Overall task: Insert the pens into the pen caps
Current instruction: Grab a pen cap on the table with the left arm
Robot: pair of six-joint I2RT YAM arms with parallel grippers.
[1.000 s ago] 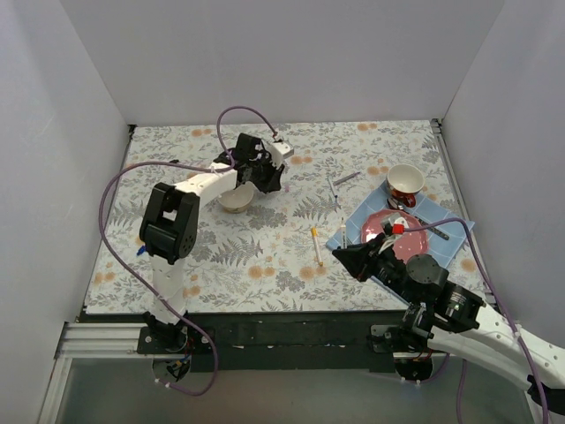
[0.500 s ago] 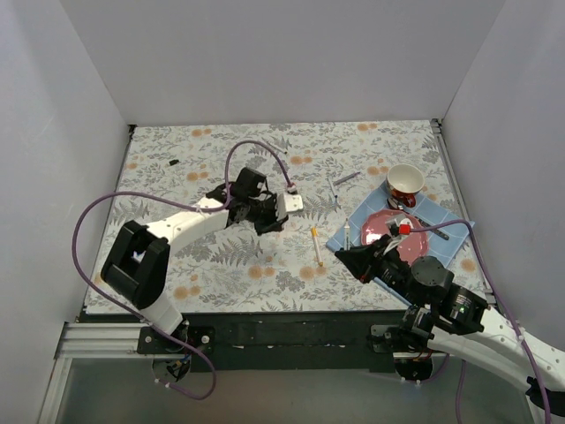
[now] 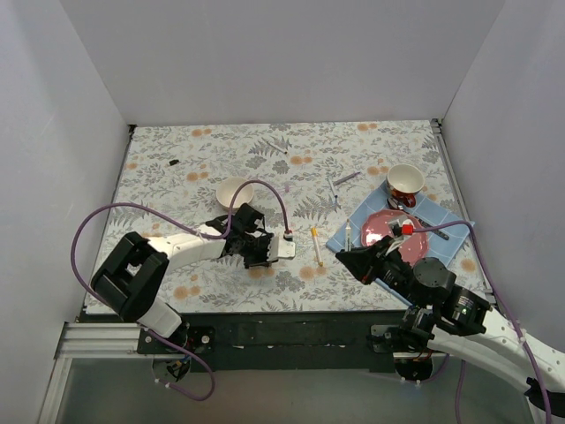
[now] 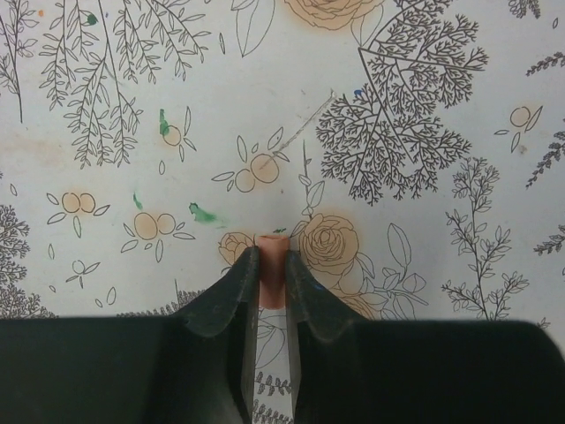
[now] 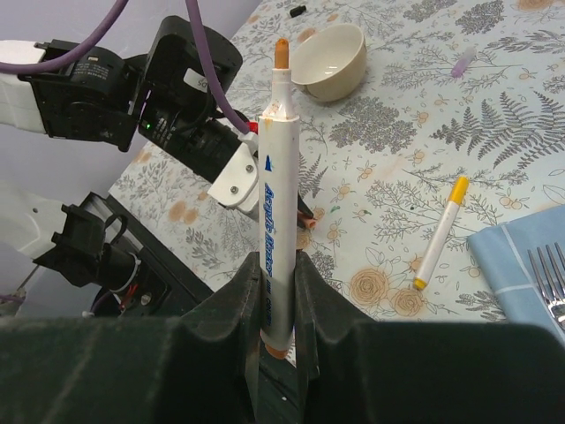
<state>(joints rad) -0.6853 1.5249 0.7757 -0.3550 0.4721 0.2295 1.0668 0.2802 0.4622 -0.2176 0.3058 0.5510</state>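
My left gripper point(image 4: 271, 267) is shut on a short orange-pink pen cap point(image 4: 272, 256), held low over the flowered cloth; in the top view it is at the front middle point(image 3: 265, 254). My right gripper point(image 5: 275, 265) is shut on a white pen point(image 5: 275, 177) with an orange tip, which points straight up. In the top view the right gripper point(image 3: 346, 259) is right of the left one. A yellow-ended pen point(image 3: 315, 245) lies between them. Two more pens point(image 3: 335, 188) lie further back. A purple cap point(image 5: 463, 64) and a black cap point(image 3: 174, 162) lie on the cloth.
A cream bowl point(image 3: 234, 192) stands behind the left gripper. At the right, a blue napkin point(image 3: 450, 249) holds a red plate point(image 3: 388, 228) and cutlery, with a red and white cup point(image 3: 405, 181) behind. In the top view, the pen point(image 3: 347, 235) in my right gripper shows at the napkin's left edge. White walls enclose the table.
My left arm has swung from behind the bowl to the front middle, toward the right gripper. The right gripper with its pen has barely moved.
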